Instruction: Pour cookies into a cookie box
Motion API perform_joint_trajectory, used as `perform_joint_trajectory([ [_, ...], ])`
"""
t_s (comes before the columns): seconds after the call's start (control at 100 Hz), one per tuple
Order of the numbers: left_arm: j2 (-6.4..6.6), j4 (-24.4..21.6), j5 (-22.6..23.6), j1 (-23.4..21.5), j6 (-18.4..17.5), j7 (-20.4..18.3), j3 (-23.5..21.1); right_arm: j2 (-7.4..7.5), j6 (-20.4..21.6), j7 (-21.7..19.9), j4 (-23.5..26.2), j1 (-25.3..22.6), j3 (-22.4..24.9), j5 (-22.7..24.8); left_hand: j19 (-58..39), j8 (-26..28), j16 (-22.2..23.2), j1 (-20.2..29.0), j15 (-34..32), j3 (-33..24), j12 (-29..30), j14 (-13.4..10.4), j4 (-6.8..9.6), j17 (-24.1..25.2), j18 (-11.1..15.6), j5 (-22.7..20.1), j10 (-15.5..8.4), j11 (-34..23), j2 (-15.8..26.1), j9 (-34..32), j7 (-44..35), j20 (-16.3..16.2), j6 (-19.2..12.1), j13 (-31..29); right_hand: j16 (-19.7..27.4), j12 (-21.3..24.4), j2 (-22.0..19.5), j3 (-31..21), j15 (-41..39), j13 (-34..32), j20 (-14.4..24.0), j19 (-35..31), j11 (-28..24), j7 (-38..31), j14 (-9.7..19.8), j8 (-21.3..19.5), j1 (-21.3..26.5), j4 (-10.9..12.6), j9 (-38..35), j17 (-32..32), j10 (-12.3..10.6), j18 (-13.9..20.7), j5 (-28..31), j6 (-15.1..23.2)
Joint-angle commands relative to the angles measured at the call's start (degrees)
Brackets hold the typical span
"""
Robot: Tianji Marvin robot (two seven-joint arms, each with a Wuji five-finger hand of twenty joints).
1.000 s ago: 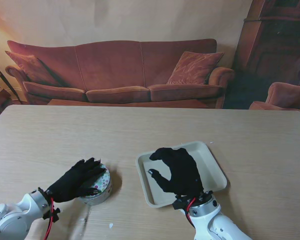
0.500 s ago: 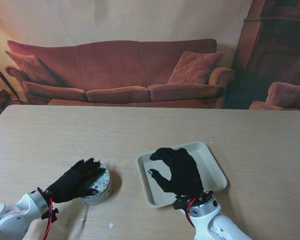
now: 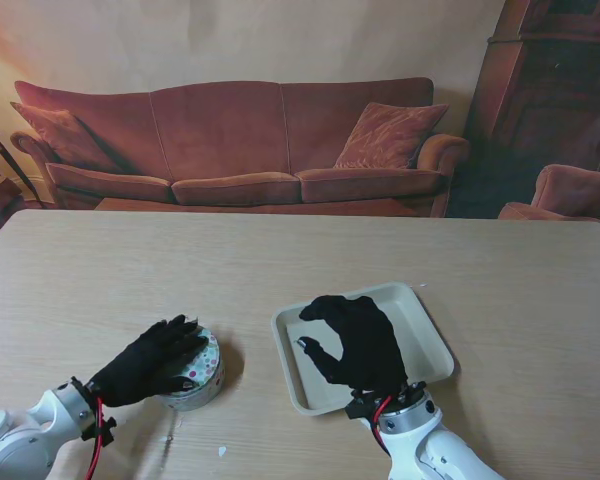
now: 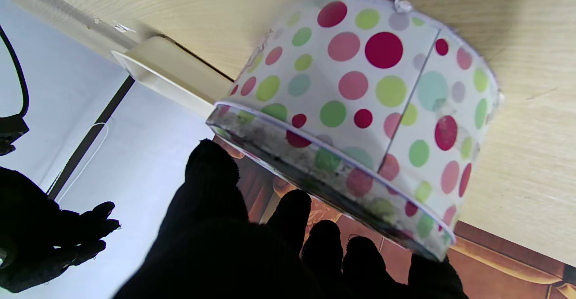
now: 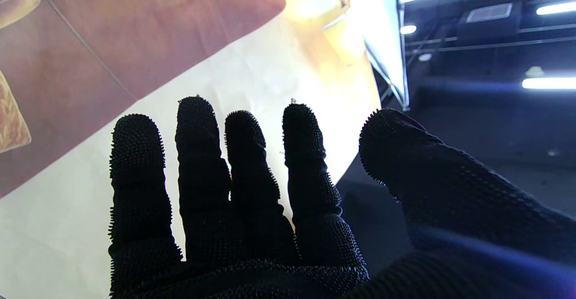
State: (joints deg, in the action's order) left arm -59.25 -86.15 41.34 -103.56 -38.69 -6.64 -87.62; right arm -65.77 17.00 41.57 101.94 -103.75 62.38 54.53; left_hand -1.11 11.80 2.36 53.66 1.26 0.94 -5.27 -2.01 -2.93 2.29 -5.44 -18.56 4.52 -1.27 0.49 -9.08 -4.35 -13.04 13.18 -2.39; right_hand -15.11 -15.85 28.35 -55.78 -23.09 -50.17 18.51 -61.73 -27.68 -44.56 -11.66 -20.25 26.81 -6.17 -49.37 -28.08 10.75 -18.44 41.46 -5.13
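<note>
Cookie box (image 3: 198,367) (dotted) under left hand (image 3: 150,361)

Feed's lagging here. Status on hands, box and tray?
Left hand draped over box, grip unconfirmed. Right hand open, empty, over tray. No cookies visible. Nothing between box and tray.

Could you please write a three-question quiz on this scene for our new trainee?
1. True or false: the right hand holds a cookie.
2. Which hand rests on the polka-dot cookie box?
A. left hand
B. right hand
3. Fill in: the right hand hovers over the beige ____.

Key: 1 false, its fingers are spread on nothing; 2 A; 3 tray.
</note>
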Motion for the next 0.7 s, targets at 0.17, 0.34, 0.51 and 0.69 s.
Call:
perform_joint_trajectory([
  [0.17,-0.36,-1.0,-0.1,-0.4,-0.7,0.1,-0.8,-0.29,-0.3,-0.7,0.3,-0.3,-0.1,0.2,-0.1,0.7,-1.2,-0.2,0.4,0.8,0.5,-0.5,0.78,0.5,-0.5,-0.5,-0.2,-0.2,2.1,1.7,0.1,-0.2,-0.1,0.8,-0.1,0.5,-1.0,-0.2,0.9,0.2,0.5,0.8,1.1,0.9,1.0,0.3,0.8,0.9,0.1,0.5,-0.8,0.2,-0.1,1.0],
  [0.34,-0.82,-4.1,-2.5,-2.0,-1.9,0.5,-2.5,-0.33,-0.1,-0.6,0.2,-0.2,-0.1,0.1,-0.4,1.0,-0.9,-0.8,0.3,0.8,-1.0,1.1,0.81,0.7,-1.8,-0.8,1.2,-2.8,1.8,0.6,0.1,-0.8,0.9,0.9,-0.1,0.5,-1.2,-0.1,0.8,0.1,0.5,0.8,1.1,1.0,1.0,0.3,0.6,1.0,0.1,0.5,-0.9,0.1,-0.2,1.0],
  [0.51,-1.5,-10.7,-5.5,-5.5,-3.1,1.1,-5.4,-0.38,0.1,-0.3,0.3,-0.2,-0.1,0.1,-7.8,3.0,14.2,-2.9,-6.3,0.7,-4.7,12.1,0.85,1.7,-12.8,-8.0,9.3,-8.2,-2.3,-10.9,-2.2,-16.2,3.1,-4.8,-0.1,0.5,-1.7,0.2,0.9,0.3,0.4,0.9,1.1,1.4,1.0,0.2,0.0,1.2,0.2,0.7,-0.8,0.3,-0.4,1.0],
  [0.69,-2.14,-16.8,-4.7,-9.0,-4.2,2.9,-7.9,-0.46,1.4,0.4,-0.2,0.1,-0.1,0.1,-10.1,3.9,17.8,-3.7,-11.4,0.4,-6.1,18.1,0.85,-4.1,-21.0,-11.5,11.4,-8.0,-5.4,-16.9,-3.0,-20.7,3.8,-14.6,0.3,0.9,-6.1,4.7,2.1,2.2,0.0,3.5,2.0,5.7,1.3,-3.9,-4.1,4.4,0.3,3.7,-1.1,1.0,0.2,0.9],
])
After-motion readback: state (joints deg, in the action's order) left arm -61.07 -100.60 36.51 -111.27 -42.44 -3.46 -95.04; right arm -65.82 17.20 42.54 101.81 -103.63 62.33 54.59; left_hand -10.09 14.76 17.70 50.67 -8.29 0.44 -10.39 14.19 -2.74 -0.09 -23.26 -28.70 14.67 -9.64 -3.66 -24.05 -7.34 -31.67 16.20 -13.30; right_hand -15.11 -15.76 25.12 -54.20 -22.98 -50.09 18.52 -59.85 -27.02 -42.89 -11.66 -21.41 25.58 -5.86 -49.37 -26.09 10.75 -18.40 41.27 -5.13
